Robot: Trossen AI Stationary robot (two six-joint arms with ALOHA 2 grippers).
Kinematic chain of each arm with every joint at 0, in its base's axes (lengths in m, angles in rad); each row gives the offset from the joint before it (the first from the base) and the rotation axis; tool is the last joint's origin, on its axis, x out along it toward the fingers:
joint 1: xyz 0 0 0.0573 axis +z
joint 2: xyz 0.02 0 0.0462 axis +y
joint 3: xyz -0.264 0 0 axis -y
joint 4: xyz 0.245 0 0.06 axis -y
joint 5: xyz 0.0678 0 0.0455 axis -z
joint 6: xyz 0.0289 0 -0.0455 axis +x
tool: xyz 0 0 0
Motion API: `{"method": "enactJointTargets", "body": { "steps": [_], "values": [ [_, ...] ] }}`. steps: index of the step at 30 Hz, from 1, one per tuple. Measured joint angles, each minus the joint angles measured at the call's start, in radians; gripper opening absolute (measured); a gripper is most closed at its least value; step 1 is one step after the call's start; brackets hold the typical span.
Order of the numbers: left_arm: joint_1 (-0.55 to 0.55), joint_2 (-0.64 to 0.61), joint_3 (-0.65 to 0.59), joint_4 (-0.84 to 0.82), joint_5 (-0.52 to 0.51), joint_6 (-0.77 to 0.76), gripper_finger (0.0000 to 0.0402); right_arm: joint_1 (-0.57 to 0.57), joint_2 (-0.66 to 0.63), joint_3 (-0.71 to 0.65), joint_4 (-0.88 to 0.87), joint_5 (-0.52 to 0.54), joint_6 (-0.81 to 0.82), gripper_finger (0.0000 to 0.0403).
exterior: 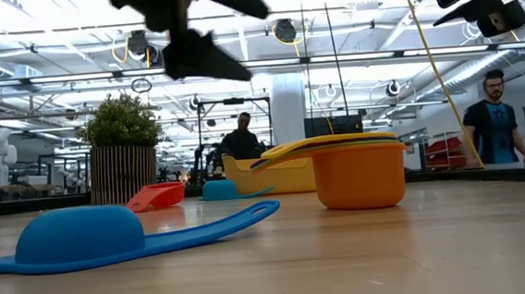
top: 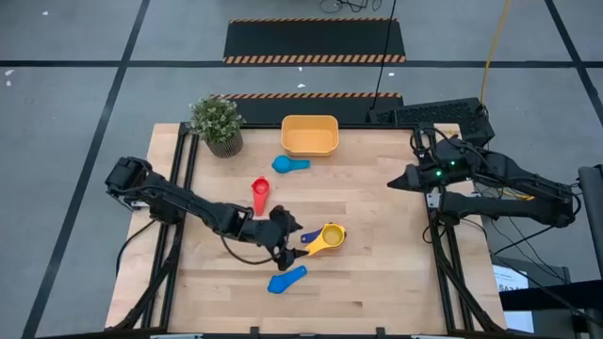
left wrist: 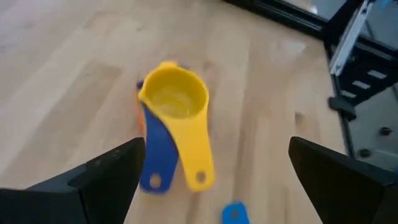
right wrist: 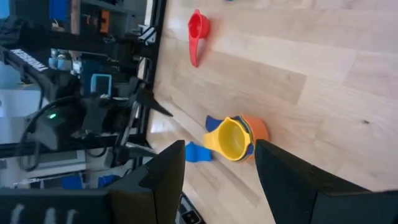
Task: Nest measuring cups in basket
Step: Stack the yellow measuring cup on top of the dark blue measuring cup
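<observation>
A yellow measuring cup [left wrist: 174, 96] sits nested in an orange one [exterior: 361, 173], and a dark blue handle [left wrist: 158, 155] sticks out between them. The stack stands upright on the table in the near middle [top: 325, 237]. My left gripper [left wrist: 216, 149] hovers open above and just left of the stack [top: 290, 230], touching nothing. A light blue cup [top: 286, 279] lies mouth down near the front. A red cup [top: 260, 193] and a second light blue cup [top: 290, 164] lie farther back. The orange-yellow basket [top: 309, 136] stands at the far edge. My right gripper [top: 400, 181] waits open, raised at the right.
A small potted plant [top: 218, 124] stands at the far left corner, beside the basket. Bare wood lies between the stack and the right arm. Black frame rails run along the table's left and right sides. People show in the room beyond the table [exterior: 497, 121].
</observation>
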Motion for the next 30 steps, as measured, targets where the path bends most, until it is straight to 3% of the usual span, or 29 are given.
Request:
{"method": "enactJointTargets", "body": {
  "steps": [4, 7, 13, 19, 30],
  "values": [
    [0.009, 0.088, 0.098, -0.048, -0.008, 0.052, 0.0400, 0.000, 0.018, 0.000, 0.003, -0.004, -0.026, 0.0187],
    [0.022, 0.164, 0.163, -0.084, -0.006, -0.004, 0.0400, 0.000, 0.034, 0.000, 0.005, -0.008, -0.038, 0.0187],
    [0.043, 0.273, 0.254, -0.123, -0.009, 0.016, 0.0400, 0.000, 0.046, 0.000, 0.011, -0.097, -0.040, 0.0187],
    [0.076, 0.297, 0.274, -0.137, 0.038, 0.083, 0.0400, 0.000, 0.046, 0.000, 0.003, -0.163, -0.045, 0.0187],
    [0.082, 0.332, 0.263, -0.200, 0.077, 0.098, 0.0400, 0.000, 0.044, 0.000, 0.002, -0.167, -0.068, 0.0187]
  ]
}}
